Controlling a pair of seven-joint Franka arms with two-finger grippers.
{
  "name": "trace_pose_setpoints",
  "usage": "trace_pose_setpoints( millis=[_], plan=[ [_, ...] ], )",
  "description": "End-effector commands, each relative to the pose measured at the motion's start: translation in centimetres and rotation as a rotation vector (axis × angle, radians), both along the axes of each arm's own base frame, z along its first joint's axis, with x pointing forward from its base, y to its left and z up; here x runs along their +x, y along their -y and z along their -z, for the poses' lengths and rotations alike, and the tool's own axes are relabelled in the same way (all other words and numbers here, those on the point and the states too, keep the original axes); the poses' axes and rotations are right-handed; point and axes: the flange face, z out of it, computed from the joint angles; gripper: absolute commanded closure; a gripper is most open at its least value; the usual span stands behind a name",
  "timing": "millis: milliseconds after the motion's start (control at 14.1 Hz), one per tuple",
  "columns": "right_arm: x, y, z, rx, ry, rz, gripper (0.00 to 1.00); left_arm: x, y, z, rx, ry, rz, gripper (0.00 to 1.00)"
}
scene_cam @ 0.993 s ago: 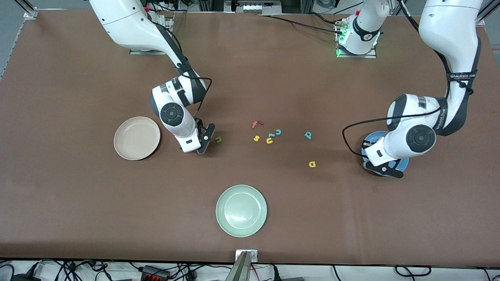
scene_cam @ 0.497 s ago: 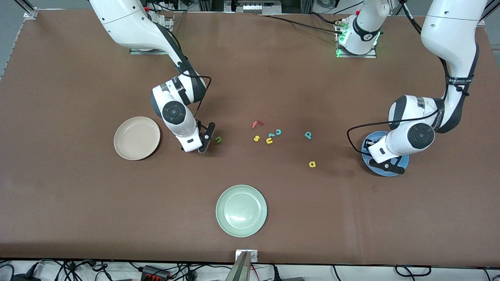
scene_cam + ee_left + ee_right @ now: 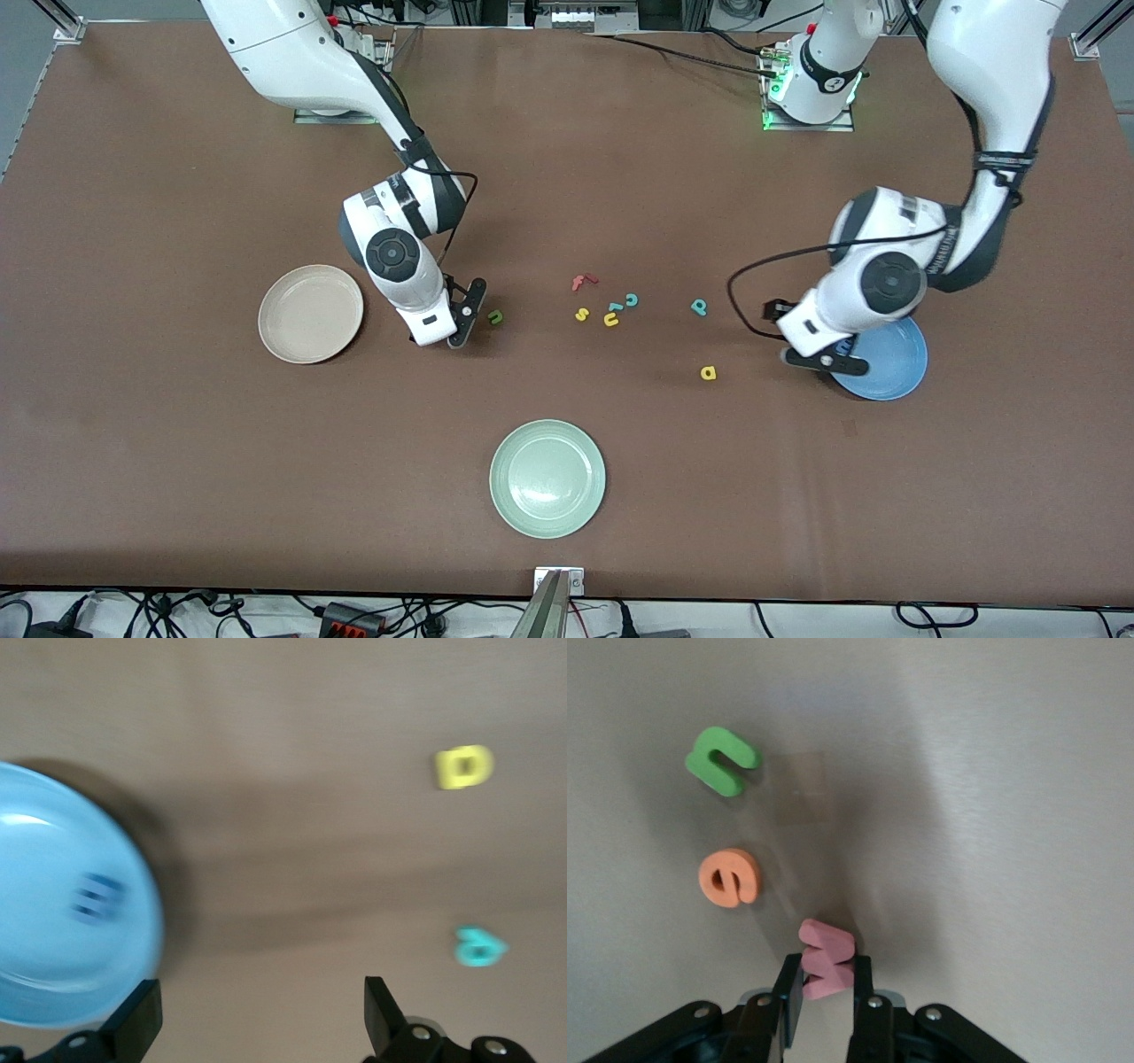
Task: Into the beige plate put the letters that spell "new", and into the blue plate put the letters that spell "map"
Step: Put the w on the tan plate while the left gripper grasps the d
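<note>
orange e (image 3: 729, 877) hidden in front view by right end effector (image 3: 827, 990)

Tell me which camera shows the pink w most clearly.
The right wrist view: the pink w fills the foreground, pinched between the right end effector's fingers. In the front view that end effector hides it; only the green n shows beside it. The left wrist view misses it entirely.

My desk (image 3: 177, 496) is one brown matte sheet, lit evenly from above w/ soft shadows. Aluminium frame posts (image 3: 62, 22) at the corners. Black cables (image 3: 159, 611) and a power strip (image 3: 350, 616) run along the edge nearest the front camera.
</note>
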Motion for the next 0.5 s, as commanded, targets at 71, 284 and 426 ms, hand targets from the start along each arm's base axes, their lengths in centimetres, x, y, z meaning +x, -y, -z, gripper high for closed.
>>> trace_pose_setpoints(
  millis=[71,284,426],
  plan=[
    [1.4,5.0,-4.6,-0.041,-0.015,0.075,0.93,-2.3,4.5,1.6,0.025,0.015,-0.255,0.0],
    [3.3,13.7,-6.0,-0.114,-0.058,0.209,0.93,-5.4,6.5,5.2,-0.046,0.086,-0.391,0.0],
    [3.3,16.8,-5.6,-0.136,-0.098,0.272,0.93,-6.8,6.6,7.5,-0.085,0.105,-0.387,0.0]
  ],
)
